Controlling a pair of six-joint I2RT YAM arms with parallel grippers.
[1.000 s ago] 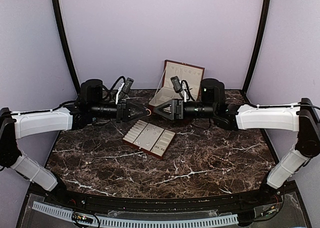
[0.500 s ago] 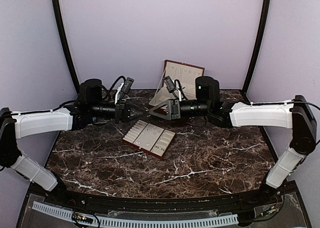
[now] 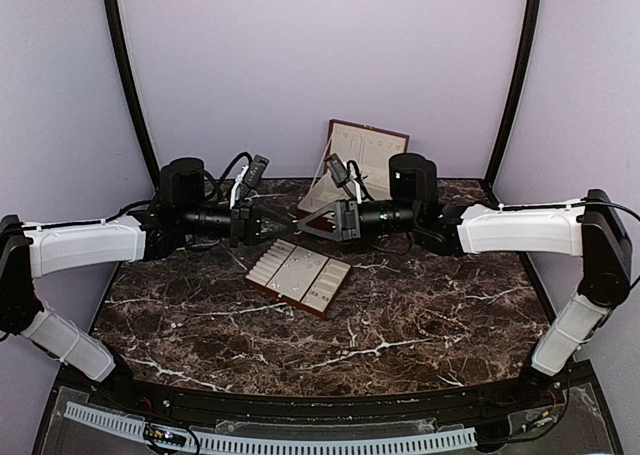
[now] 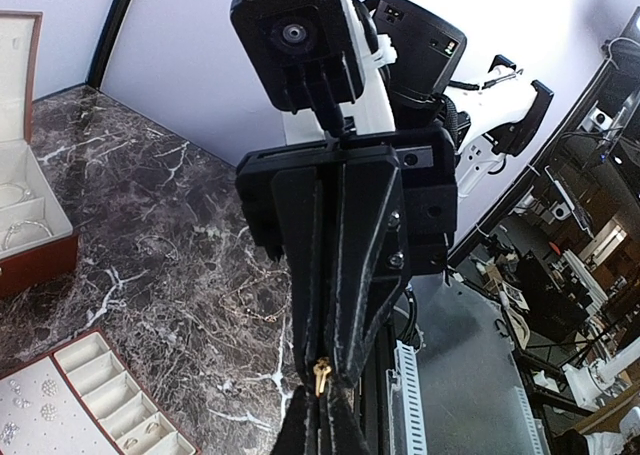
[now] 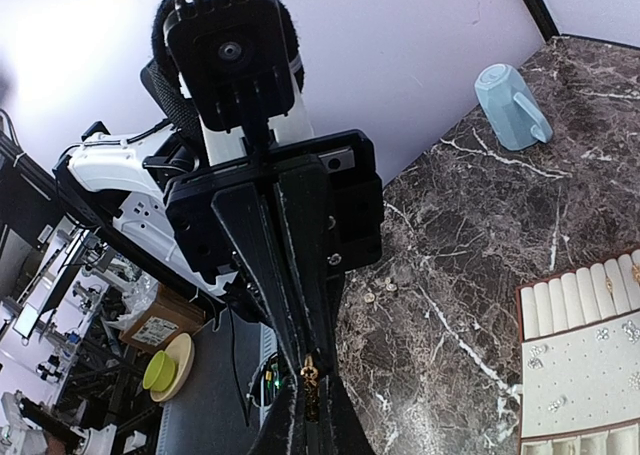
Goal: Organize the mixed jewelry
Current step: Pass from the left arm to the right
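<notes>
My two grippers meet tip to tip above the table's back middle. A tiny gold piece of the mixed jewelry (image 4: 320,376) (image 5: 309,373) sits right at the joint. My left gripper (image 3: 290,223) (image 4: 320,407) is shut on it, and my right gripper (image 3: 306,225) (image 5: 310,403) is shut on its other end. A thin gold chain (image 4: 246,307) lies loose on the marble. A few small round pieces (image 5: 378,291) lie there too. Small studs (image 5: 545,356) sit in the cream-lined tray (image 3: 300,275).
The red-brown hinged box (image 3: 352,160) stands open at the back, with bangles inside (image 4: 22,233). A blue cup (image 5: 510,105) stands on the marble near the back wall. The tray's ring rolls (image 5: 575,297) run along one side.
My right arm has moved left until its fingertips meet the left gripper's, and its jaws have shut on the gold piece. The left arm has stayed put.
</notes>
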